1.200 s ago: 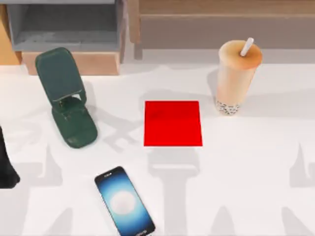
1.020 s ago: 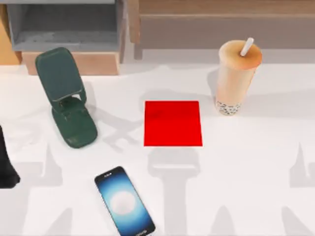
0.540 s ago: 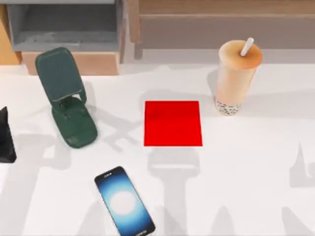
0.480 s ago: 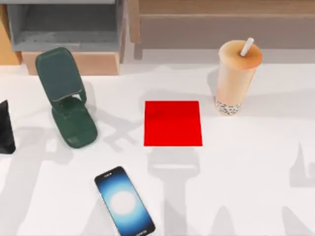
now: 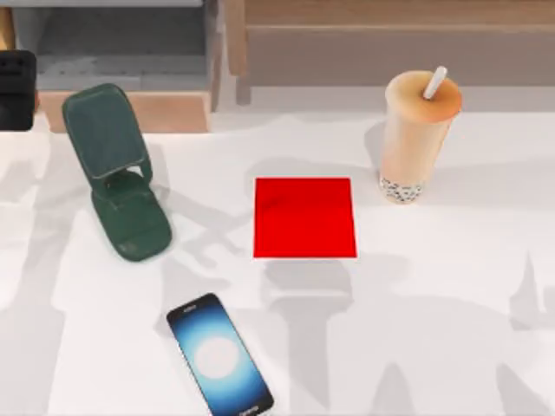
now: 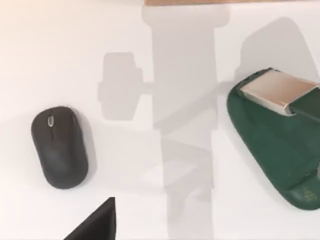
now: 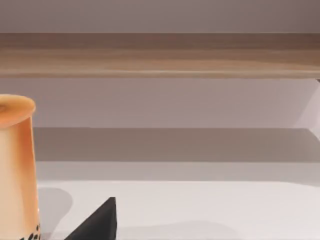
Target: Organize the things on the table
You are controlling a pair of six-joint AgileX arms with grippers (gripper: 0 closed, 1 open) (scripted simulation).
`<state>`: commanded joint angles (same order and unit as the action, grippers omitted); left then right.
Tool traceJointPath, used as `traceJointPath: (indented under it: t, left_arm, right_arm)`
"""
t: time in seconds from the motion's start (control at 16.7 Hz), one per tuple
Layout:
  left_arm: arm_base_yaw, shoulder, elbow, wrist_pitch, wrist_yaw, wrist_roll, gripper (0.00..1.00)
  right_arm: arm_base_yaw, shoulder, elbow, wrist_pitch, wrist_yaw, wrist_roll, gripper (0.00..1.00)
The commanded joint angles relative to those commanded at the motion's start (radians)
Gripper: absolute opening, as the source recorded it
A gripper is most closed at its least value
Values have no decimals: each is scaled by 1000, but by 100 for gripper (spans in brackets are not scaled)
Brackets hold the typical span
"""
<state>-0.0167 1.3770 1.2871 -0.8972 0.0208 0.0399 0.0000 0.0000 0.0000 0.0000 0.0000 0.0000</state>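
Jaws on my left gripper (image 5: pixel 17 87): can't tell their state; it hangs at the table's (image 5: pixel 451 286) far-left edge over the computer mouse (image 6: pixel 59 146), long axis roughly toward the shelf — left arm nearer.

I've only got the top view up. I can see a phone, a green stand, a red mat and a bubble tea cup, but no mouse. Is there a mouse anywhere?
Observer: Yes. The left wrist view shows a dark grey mouse lying flat on the white table.
Operator: Is it touching the green stand?
Observer: No. It lies apart from the stand's base, with bare table between them.
Operator: Is anything holding it?
Observer: No, nothing touches it. Its scroll wheel faces up, and the left arm looks down on it from above.
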Motion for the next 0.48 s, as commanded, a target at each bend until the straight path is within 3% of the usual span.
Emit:
traceJointPath:
  t: [0.48]
  left_arm:
    - [164, 592, 460, -295, -9, -8, 100]
  right_arm:
    - [0, 0, 0, 0, 0, 0, 100]
